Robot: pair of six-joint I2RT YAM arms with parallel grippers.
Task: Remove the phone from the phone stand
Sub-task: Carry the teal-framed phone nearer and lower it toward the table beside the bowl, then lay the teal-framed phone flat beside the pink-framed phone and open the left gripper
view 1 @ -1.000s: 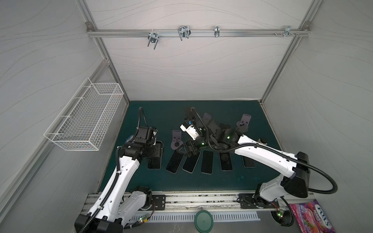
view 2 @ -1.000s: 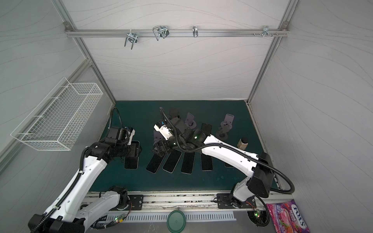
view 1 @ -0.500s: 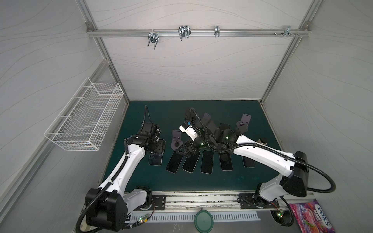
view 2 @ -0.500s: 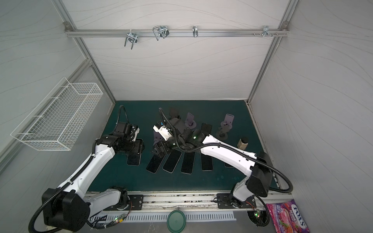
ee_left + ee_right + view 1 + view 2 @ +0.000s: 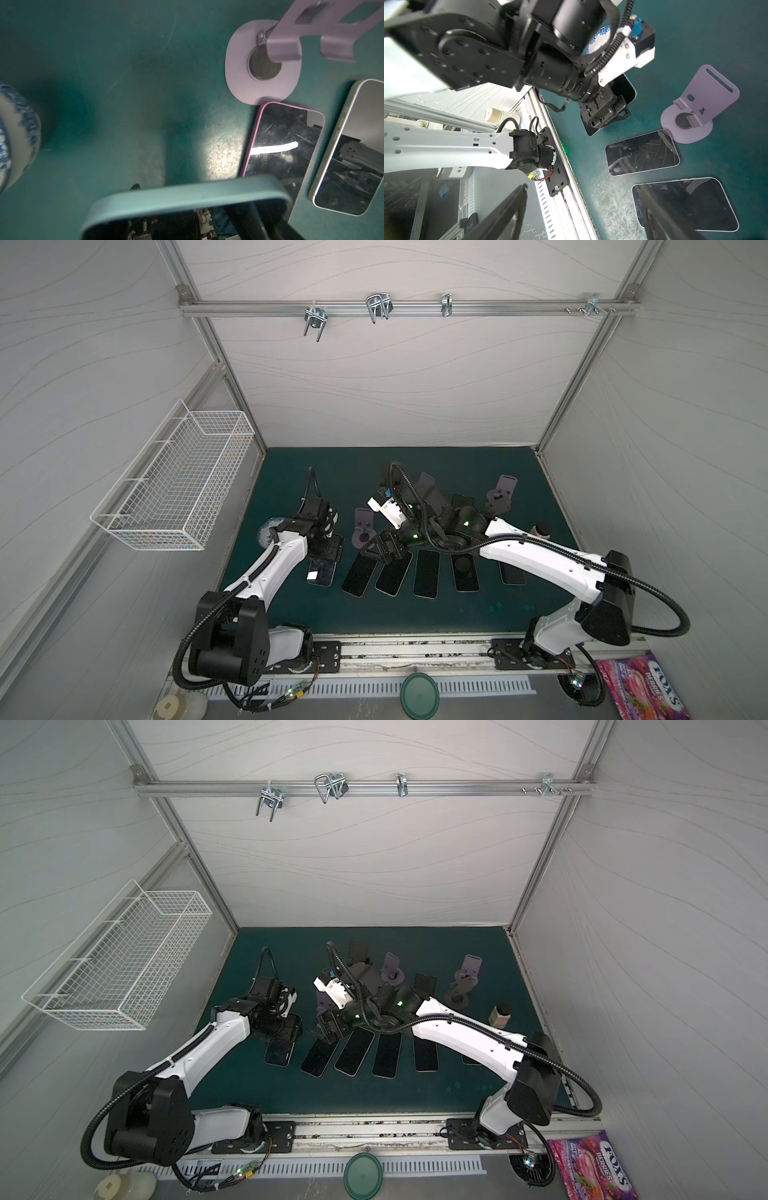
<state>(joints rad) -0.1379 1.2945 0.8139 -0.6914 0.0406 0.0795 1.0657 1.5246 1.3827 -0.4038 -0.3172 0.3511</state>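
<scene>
Your left pincer (image 5: 330,556) is clenched on the teal-cased, dark-screened phone (image 5: 321,575) — it is already off the lilac metal phone stand (image 5: 363,536), which stands empty at two o'clock from it. Your right pincer (image 5: 376,553) gapes, released. What's left, I judge — lay it on the green surface (image 5: 457,614) and let go.

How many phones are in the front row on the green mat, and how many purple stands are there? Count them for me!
Phones in the front row: 6
Purple stands: 3
Total: 9
The dark shapes farther back are too hidden to tell.
</scene>
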